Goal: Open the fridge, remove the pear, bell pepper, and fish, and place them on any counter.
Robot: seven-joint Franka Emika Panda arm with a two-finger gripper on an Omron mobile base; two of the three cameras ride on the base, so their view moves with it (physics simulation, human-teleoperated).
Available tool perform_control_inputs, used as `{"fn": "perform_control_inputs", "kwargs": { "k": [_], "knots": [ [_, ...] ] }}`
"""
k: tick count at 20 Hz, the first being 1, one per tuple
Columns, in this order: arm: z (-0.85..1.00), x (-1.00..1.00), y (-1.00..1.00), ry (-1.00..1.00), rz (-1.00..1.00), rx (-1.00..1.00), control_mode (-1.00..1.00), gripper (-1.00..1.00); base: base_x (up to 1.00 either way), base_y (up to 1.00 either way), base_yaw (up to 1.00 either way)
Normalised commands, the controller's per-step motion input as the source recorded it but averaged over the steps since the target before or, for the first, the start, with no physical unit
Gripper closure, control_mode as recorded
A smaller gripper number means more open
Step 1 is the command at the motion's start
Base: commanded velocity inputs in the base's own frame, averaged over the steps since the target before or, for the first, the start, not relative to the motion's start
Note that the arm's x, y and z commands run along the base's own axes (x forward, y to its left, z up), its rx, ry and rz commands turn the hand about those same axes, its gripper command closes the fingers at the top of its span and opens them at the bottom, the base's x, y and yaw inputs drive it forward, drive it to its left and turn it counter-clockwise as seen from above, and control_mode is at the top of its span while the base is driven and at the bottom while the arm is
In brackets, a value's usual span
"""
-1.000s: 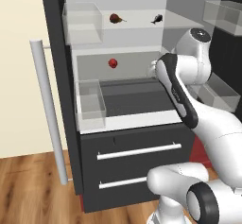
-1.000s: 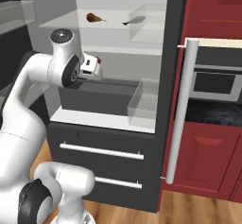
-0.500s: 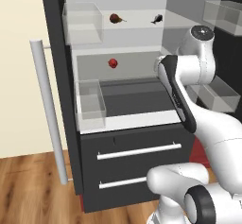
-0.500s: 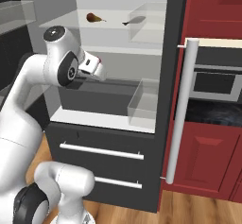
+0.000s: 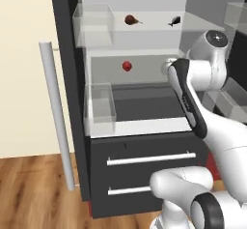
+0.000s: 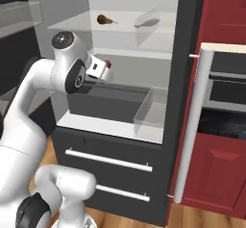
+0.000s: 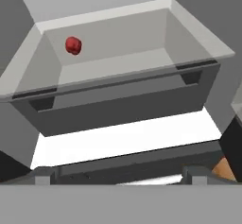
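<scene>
The fridge [image 5: 144, 148] [image 6: 110, 145] stands open. On its upper glass shelf lie the pear [image 5: 129, 19] [image 6: 103, 19] and, to the right, the fish [image 5: 174, 21] [image 6: 146, 23]. The bell pepper [image 5: 127, 66] [image 7: 73, 45] rests on the shelf below, towards the back wall. My gripper [image 7: 120, 176] is open and empty, pointing into that lower shelf space, well short of the bell pepper. In the right base view the gripper [image 6: 103, 70] partly covers the bell pepper [image 6: 109, 63]. A strip of dark counter is in view at the right.
Clear bins hang on the open left door [image 5: 99, 109] and right door [image 6: 151, 114]. A dark drawer [image 7: 123, 105] sits under the pepper's shelf. Long silver door handles [image 5: 55, 121] [image 6: 192, 126] flank the opening. Red cabinets with an oven [image 6: 226, 92] stand to the right.
The hand has edged a little further into the fridge towards the bell pepper's shelf. The jaws stay open and the food has not moved.
</scene>
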Motion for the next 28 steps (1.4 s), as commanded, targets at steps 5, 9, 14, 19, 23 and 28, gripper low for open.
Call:
{"fn": "perform_control_inputs", "kwargs": {
  "k": [5, 9, 14, 19, 23, 28],
  "knots": [
    [0.0, 0.0, 0.0, 0.0, 0.0, 0.0, 1.0, -1.0, 0.96, -0.06, 0.11],
    [0.0, 0.0, 0.0, 0.0, 0.0, 0.0, 1.0, -1.0, 0.78, -0.23, 0.0],
    [0.0, 0.0, 0.0, 0.0, 0.0, 0.0, 1.0, -1.0, 0.26, -0.03, 0.0],
    [0.12, -0.08, -0.01, -0.03, -0.11, -0.01, -1.0, -1.0, -0.03, 0.0, -0.03],
    [0.76, -0.08, -0.08, -0.05, -0.26, -0.06, -1.0, -1.0, 0.0, 0.0, 0.0],
    [0.26, 0.1, -0.63, 0.04, -0.18, -0.01, -1.0, -1.0, 0.0, 0.0, 0.0]
  ]
}}
